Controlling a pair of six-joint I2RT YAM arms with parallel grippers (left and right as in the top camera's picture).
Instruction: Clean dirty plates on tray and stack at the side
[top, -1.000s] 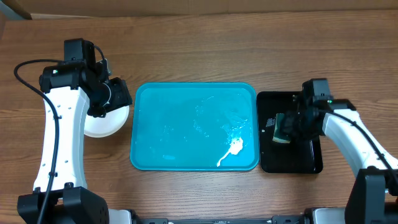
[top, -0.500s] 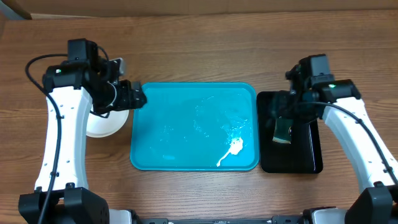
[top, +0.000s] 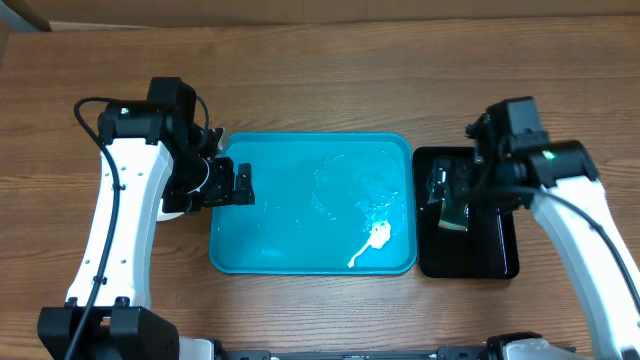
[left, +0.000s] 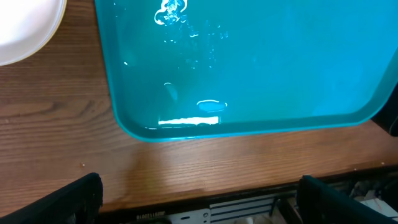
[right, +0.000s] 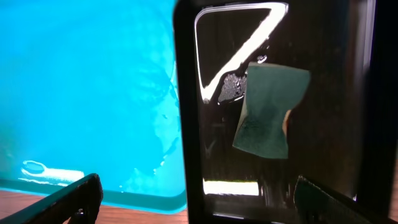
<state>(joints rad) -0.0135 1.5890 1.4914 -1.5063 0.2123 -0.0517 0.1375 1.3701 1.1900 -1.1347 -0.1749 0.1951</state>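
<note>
The turquoise tray (top: 310, 200) lies mid-table, wet, with a white foam smear (top: 375, 238) near its front right corner and no plates on it. A white plate (left: 22, 28) sits on the table left of the tray; in the overhead view my left arm hides it. My left gripper (top: 232, 183) hovers open over the tray's left edge (left: 115, 93), nothing between its fingers (left: 74, 199). My right gripper (top: 452, 192) hangs open above the green sponge (right: 270, 112), which lies on the black tray (right: 186, 124).
The small glossy black tray (top: 495, 255) sits right beside the turquoise tray. The wooden table's front edge (left: 249, 186) runs well in front of my left gripper. A cardboard-coloured strip (top: 300, 10) borders the back of the table.
My left gripper opened and moved right, from over the plate to the tray's left edge. My right gripper opened and rose, leaving the sponge on the black tray.
</note>
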